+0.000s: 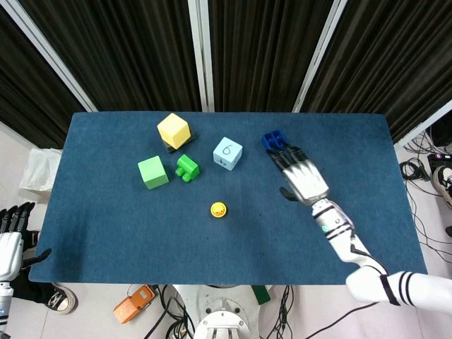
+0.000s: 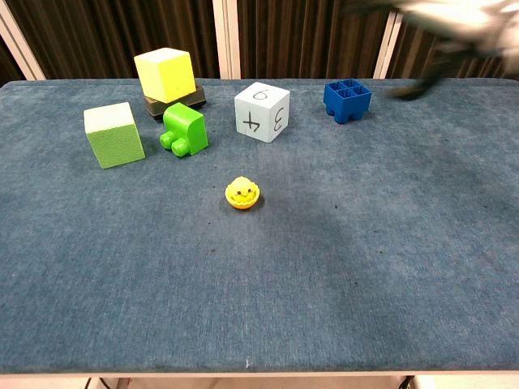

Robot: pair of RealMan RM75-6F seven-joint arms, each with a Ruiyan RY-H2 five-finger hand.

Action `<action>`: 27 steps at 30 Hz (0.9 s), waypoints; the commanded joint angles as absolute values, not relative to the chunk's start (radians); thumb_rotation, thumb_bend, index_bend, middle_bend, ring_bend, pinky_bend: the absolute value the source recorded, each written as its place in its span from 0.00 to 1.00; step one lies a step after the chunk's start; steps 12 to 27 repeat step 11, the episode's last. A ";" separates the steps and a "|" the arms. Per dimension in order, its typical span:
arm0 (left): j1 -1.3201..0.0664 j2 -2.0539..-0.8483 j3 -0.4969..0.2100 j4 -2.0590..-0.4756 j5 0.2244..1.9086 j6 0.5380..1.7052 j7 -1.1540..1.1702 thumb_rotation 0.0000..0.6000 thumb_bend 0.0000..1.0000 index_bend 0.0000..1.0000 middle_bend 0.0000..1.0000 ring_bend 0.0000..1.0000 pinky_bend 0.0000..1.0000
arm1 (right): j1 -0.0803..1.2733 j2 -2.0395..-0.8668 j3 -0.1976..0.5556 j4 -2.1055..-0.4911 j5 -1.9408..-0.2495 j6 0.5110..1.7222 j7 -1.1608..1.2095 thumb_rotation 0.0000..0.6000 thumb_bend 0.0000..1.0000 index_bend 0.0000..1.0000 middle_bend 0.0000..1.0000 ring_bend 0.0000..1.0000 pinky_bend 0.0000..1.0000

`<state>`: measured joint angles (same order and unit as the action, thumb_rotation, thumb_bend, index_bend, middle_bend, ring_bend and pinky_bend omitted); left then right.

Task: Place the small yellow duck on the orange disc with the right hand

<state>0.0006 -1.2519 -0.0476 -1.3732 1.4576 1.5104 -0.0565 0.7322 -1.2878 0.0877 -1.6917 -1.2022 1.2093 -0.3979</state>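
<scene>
We see left hand (image 1: 10, 244) off the table's left edge, fingers apart, empty; green cube (image 1: 152, 171), yellow cube (image 1: 174, 131), green brick (image 1: 187, 167); duck (image 1: 219, 209) sitting on orange disc (image 2: 242, 203) mid-table; numbered cube (image 1: 227, 152); blue brick (image 1: 274, 142); right hand (image 1: 301, 178) raised, fingers spread, empty

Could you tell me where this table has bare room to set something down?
The whole near strip in front of the duck on its orange disc is bare, as is the right side past the blue block. It is crowded at the back, from left to centre: yellow cube, green cube, green brick, numbered cube.
</scene>
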 commanded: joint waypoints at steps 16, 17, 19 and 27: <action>-0.027 -1.245 -0.057 -1.409 1.465 1.496 -0.018 1.00 0.03 0.06 0.08 0.06 0.00 | 0.267 -1.143 -0.110 -1.655 -1.438 1.629 -0.091 1.00 0.32 0.00 0.04 0.00 0.10; -0.027 -1.245 -0.057 -1.409 1.465 1.496 -0.018 1.00 0.03 0.06 0.08 0.06 0.00 | 0.267 -1.143 -0.110 -1.655 -1.438 1.629 -0.091 1.00 0.32 0.00 0.04 0.00 0.10; -0.027 -1.245 -0.057 -1.409 1.465 1.496 -0.018 1.00 0.03 0.06 0.08 0.06 0.00 | 0.267 -1.143 -0.110 -1.655 -1.438 1.629 -0.091 1.00 0.32 0.00 0.04 0.00 0.10; -0.027 -1.245 -0.057 -1.409 1.465 1.496 -0.018 1.00 0.03 0.06 0.08 0.06 0.00 | 0.267 -1.143 -0.110 -1.655 -1.438 1.629 -0.091 1.00 0.32 0.00 0.04 0.00 0.10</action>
